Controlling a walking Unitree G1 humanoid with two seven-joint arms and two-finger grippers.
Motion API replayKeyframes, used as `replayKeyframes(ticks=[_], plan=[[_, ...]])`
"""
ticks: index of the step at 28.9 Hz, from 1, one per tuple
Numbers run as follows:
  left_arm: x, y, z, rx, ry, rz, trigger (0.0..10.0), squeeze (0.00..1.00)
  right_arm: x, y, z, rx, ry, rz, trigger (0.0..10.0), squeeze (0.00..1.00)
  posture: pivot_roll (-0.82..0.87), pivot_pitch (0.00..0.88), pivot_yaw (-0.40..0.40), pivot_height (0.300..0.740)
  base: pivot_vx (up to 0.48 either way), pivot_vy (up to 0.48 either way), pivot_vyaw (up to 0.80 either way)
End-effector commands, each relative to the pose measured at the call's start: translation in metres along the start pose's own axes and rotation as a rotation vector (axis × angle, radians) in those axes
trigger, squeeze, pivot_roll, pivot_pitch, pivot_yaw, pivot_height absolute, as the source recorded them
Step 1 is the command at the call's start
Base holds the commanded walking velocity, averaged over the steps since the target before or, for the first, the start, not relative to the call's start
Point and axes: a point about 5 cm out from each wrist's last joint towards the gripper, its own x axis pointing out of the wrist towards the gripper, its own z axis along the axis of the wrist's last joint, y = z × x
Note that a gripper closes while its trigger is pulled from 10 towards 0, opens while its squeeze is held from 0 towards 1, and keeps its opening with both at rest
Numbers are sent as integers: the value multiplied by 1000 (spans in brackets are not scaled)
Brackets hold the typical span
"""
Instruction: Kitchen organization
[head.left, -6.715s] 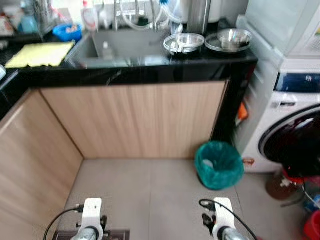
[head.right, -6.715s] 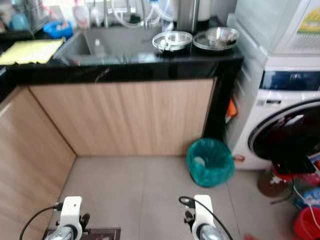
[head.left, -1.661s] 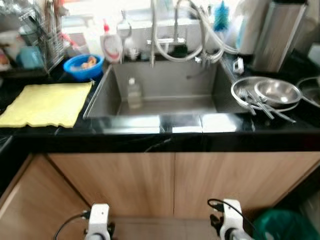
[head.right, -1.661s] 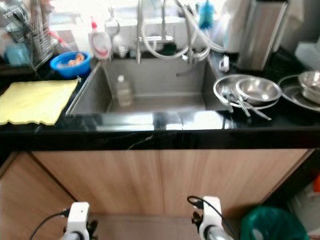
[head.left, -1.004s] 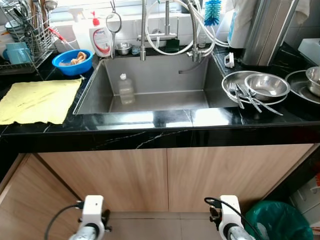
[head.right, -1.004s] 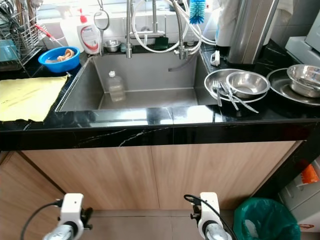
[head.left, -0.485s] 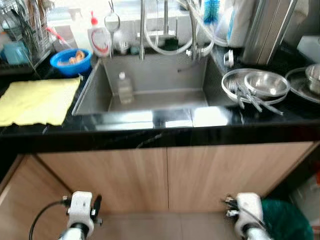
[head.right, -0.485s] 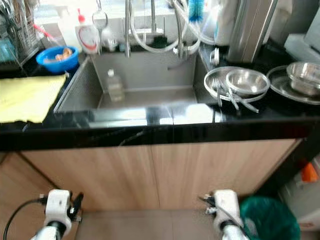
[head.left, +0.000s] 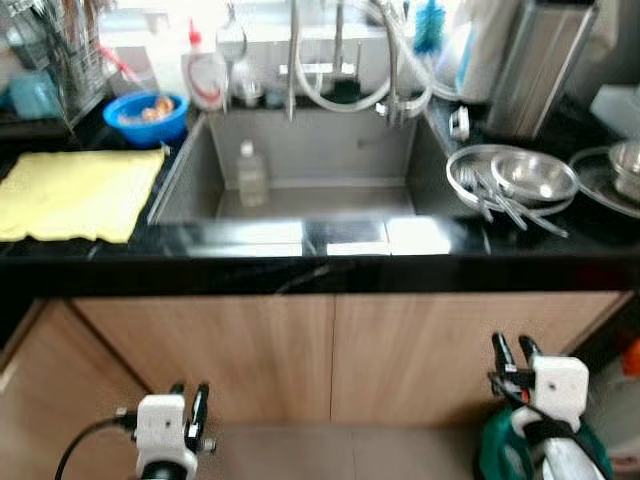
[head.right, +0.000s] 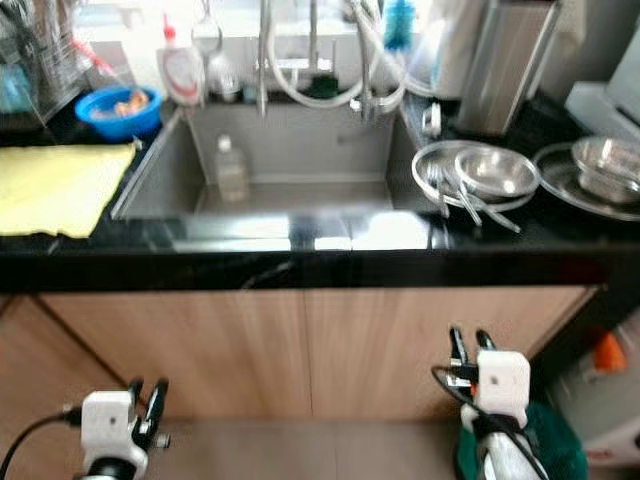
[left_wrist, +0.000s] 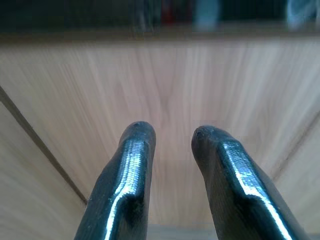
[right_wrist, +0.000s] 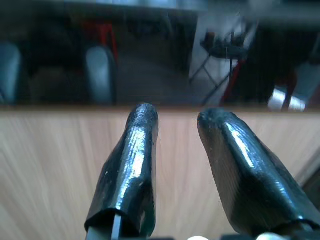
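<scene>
Two grippers hanging low before wooden cabinet doors (head.left: 330, 350), fingers slightly apart, gripping nothing: left gripper (head.left: 188, 402), right gripper (head.left: 510, 350). Black worktop edge (head.left: 320, 270) standing between them and sink (head.left: 300, 170). Steel bowl (head.left: 533, 176) sitting near worktop's right end; yellow cloth (head.left: 75, 192) lying at left end.

A glossy black stone countertop (head.left: 120, 268) tops 2 pale wooden cabinet doors (head.left: 330, 350); bright light falls behind the steel sink (head.left: 300, 170).

You've got wood cabinet doors (head.left: 330, 350) right ahead under the bench (head.left: 300, 268). The sink (head.left: 300, 180) basin's roomy except one bottle (head.left: 251, 175); steel bowls (head.left: 510, 180) crowd the right side.
</scene>
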Motion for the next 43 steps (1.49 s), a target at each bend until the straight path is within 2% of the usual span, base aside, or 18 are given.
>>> replayKeyframes(ticks=[1, 2, 3, 5, 9, 11, 13, 14, 15, 16, 17, 20, 29, 31, 34, 39, 40, 43], plan=[[4, 9, 18, 24, -59, 42, 10000, 0, 5, 3, 15, -7, -43, 0, 10000, 0, -122, 0, 33, 740, 0, 0, 0], [8, 14, 28, 30, -94, 74, 10000, 0, 9, 5, 23, -7, -63, 5, 10000, 0, -117, 0, 29, 740, 0, 0, 0], [8, 14, 30, 29, -99, 79, 10000, 0, 10, 5, 24, -7, -66, 6, 10000, 0, -117, 0, 29, 740, 0, 0, 0], [17, 18, 48, 77, -148, 86, 10000, 0, 16, 9, 36, -15, -85, 29, 10000, 0, -119, 0, 16, 740, 0, 0, 0], [26, 16, 66, 99, -198, 86, 10000, 0, 25, 8, 52, -20, -119, 37, 10000, 0, -123, 0, 12, 740, 0, 0, 0], [36, 10, 76, 83, -236, 75, 10000, 0, 34, 8, 63, -11, -154, 31, 10000, 0, -127, 0, 13, 740, 0, 0, 0], [45, 2, 84, 81, -253, 47, 10000, 0, 42, 13, 71, 10, -160, 41, 10000, 0, -144, 0, 17, 740, 0, 0, 0], [50, -3, 85, 53, -252, 40, 10000, 0, 47, 18, 76, 7, -176, 60, 10000, 0, -150, 0, 20, 740, 0, 0, 0], [56, -9, 87, 21, -252, 29, 10000, 0, 53, 23, 84, 2, -201, 76, 10000, 75, -155, 0, 23, 740, 0, 0, 0], [58, -14, 88, 24, -259, 12, 10000, 0, 56, 24, 89, 9, -217, 69, 10000, 514, -156, 0, 25, 740, 0, 0, 0], [61, -17, 91, 32, -268, -2, 10000, 0, 58, 23, 93, 22, -229, 58, 10000, 1000, -156, 0, 25, 740, 0, 0, 0], [71, -25, 99, 24, -291, -32, 10000, 0, 63, 24, 102, 36, -247, 28, 10000, 1000, -160, 0, 33, 740, 0, 0, 0], [78, -24, 101, 59, -293, -53, 10000, 0, 77, 27, 112, 46, -263, 19, 10000, 1000, -151, 0, 42, 740, 0, 0, 0], [79, -24, 102, 62, -300, -56, 10000, 0, 77, 27, 112, 42, -261, 19, 10000, 1000, -141, 0, 39, 740, 0, 0, 0], [91, -31, 113, 33, -341, -61, 10000, 0, 79, 30, 115, 50, -274, 13, 10000, 1000, -147, 0, 45, 740, 0, 0, 0], [95, -37, 117, 20, -355, -78, 10000, 0, 78, 31, 112, 36, -255, 12, 10000, 1000, -148, 0, 46, 740, 0, 0, 0], [100, -42, 122, -29, -371, -77, 10000, 0, 75, 30, 107, 32, -241, -5, 10000, 0, -138, 0, 44, 740, 0, 0, 0], [104, -45, 124, -56, -380, -77, 10000, 0, 73, 29, 104, 39, -238, -19, 10000, 0, -138, 0, 44, 740, 0, 0, 0]])
